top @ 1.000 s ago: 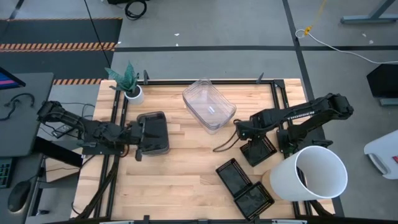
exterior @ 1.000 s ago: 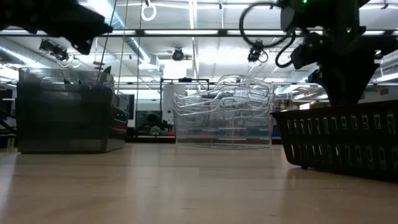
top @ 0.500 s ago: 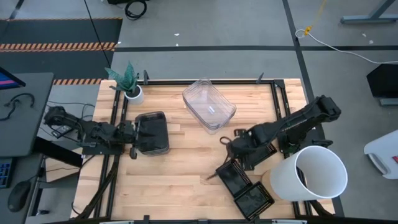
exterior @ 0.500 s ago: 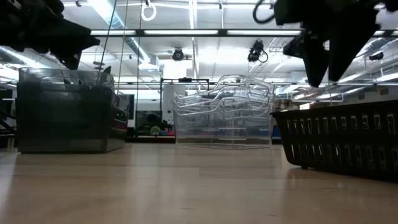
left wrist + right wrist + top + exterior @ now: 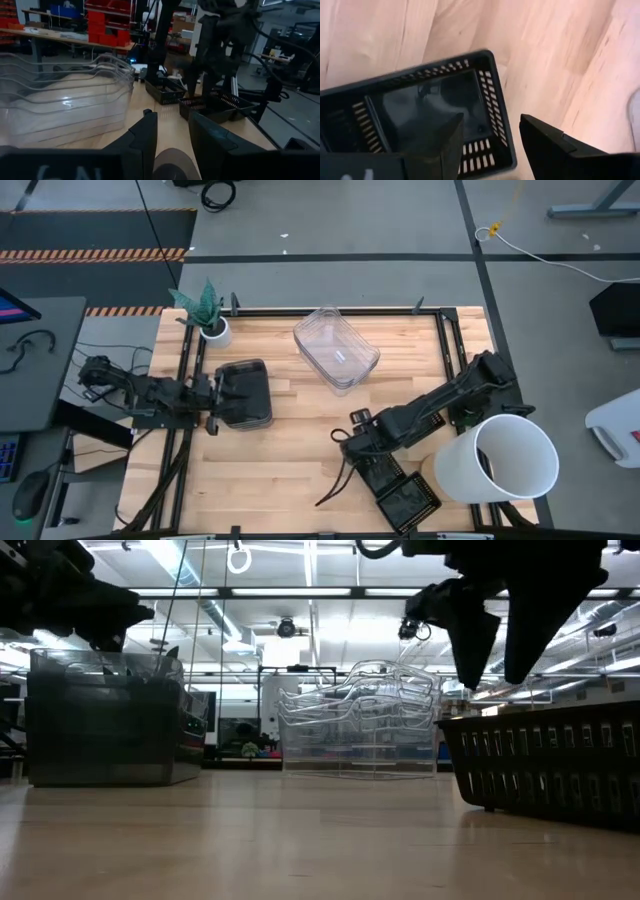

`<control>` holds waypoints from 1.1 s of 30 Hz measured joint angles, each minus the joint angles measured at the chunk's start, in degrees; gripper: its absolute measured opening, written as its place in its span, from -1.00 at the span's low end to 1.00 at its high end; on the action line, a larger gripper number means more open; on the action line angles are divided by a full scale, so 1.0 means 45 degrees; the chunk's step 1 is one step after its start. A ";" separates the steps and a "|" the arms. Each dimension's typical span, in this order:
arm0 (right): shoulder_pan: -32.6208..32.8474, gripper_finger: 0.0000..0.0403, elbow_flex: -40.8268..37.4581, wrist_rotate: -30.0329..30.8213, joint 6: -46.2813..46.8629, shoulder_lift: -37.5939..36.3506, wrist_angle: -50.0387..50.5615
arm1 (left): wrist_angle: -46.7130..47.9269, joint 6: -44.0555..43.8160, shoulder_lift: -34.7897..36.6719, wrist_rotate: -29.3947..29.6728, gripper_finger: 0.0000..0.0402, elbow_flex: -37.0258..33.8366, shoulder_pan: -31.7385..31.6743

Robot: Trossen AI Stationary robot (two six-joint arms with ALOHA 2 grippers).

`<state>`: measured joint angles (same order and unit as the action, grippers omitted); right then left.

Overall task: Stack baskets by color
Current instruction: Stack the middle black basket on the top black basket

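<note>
Several smoky grey baskets sit nested at the table's left, and clear baskets are nested at the far middle. Black mesh baskets stand on the table near the front right. My right gripper points down, open, above the left end of one black basket, touching nothing. In the low view its two fingers hang apart above the black basket's rim. My left gripper lies level at the grey stack's left end, only a little open, with nothing between its fingers.
A large white bucket stands at the front right, beside the black baskets. A small white plant pot sits at the far left corner. Bare wood lies between the grey stack and the black baskets.
My right gripper has swung from the table's right side toward the near edge and the left, rolling as it went, and now hangs over another black basket, still open. My left gripper has drawn back toward the table's left edge and sunk a little.
</note>
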<state>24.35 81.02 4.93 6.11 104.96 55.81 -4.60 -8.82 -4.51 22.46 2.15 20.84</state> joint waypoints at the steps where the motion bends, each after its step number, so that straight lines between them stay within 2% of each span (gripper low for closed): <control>1: -0.0053 -0.03 0.0118 -0.0005 -0.0141 0.0111 -0.0026 | 0.0053 0.0046 0.0152 0.0000 -0.41 0.0000 0.0000; 7: -0.0424 -0.03 0.0109 0.0039 -0.0403 0.0225 -0.0095 | 0.0382 0.0113 0.1012 -0.0017 -0.41 -0.0193 0.0005; 18: -0.0522 -0.03 0.0053 0.0034 -0.0873 0.0223 -0.0664 | 0.0087 0.0247 0.0922 0.0014 -0.41 -0.0355 0.0004; 33: -0.0956 -0.03 -0.1611 -0.0115 -0.2048 0.0205 -0.1633 | -0.0325 0.0777 0.0753 0.0087 -0.41 -0.0389 0.0001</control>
<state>20.05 73.77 4.41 -3.11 105.89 48.46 -6.06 -5.32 -1.12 22.85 0.40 20.84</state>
